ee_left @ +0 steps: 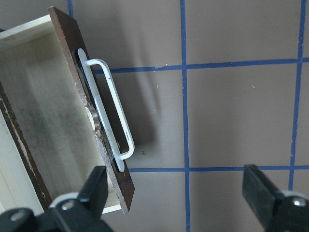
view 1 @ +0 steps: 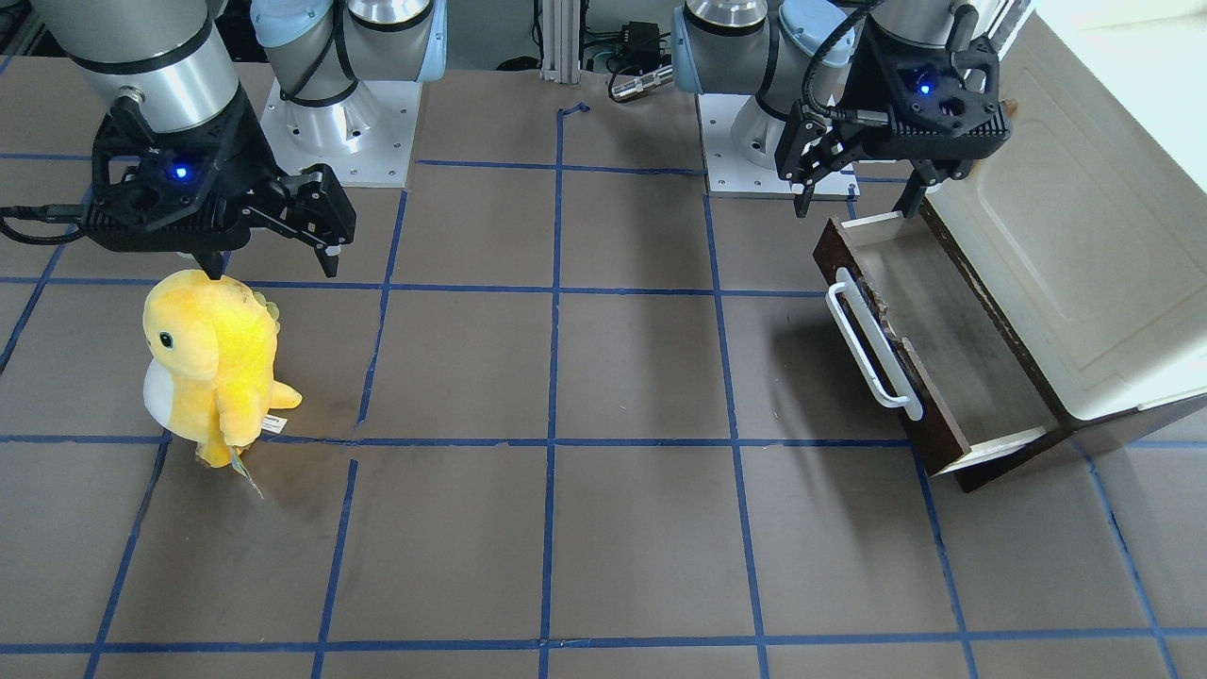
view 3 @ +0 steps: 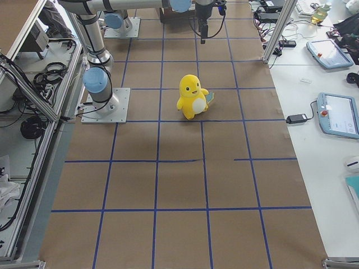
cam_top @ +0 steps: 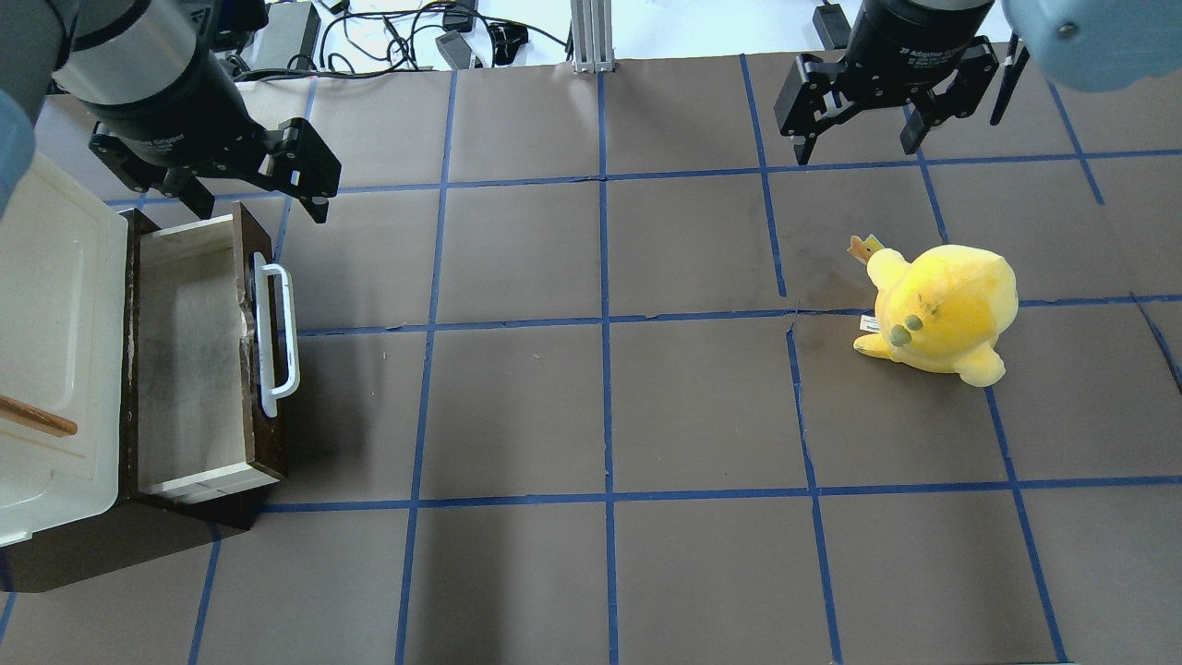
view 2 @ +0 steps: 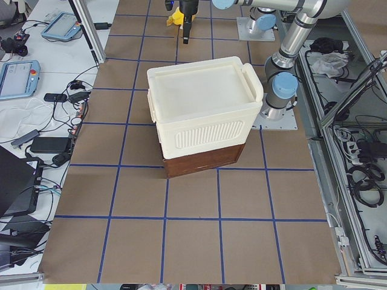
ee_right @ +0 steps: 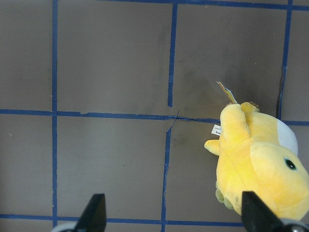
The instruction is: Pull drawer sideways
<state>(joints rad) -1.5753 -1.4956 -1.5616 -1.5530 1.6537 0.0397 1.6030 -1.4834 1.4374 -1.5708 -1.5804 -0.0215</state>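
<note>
The dark-brown drawer (view 1: pixel 952 349) stands pulled out from under the cream cabinet (view 1: pixel 1084 236), its greyish inside empty. Its white bar handle (view 1: pixel 872 339) faces the table's middle. The drawer (cam_top: pixel 189 351) and handle (cam_top: pixel 277 328) also show in the overhead view, and the handle (ee_left: pixel 108 111) in the left wrist view. My left gripper (view 1: pixel 858 206) (cam_top: pixel 259 211) hangs open and empty above the drawer's end nearest the robot, touching nothing. My right gripper (view 1: pixel 272 267) (cam_top: pixel 857 152) is open and empty, above and behind the plush.
A yellow plush toy (view 1: pixel 212 363) (cam_top: pixel 942 309) (ee_right: pixel 260 159) stands on the table's right side. A small brown wooden handle (cam_top: pixel 37 417) sits on the cabinet panel. Blue tape lines grid the brown table. Both arm bases (view 1: pixel 339 132) are at the robot's edge.
</note>
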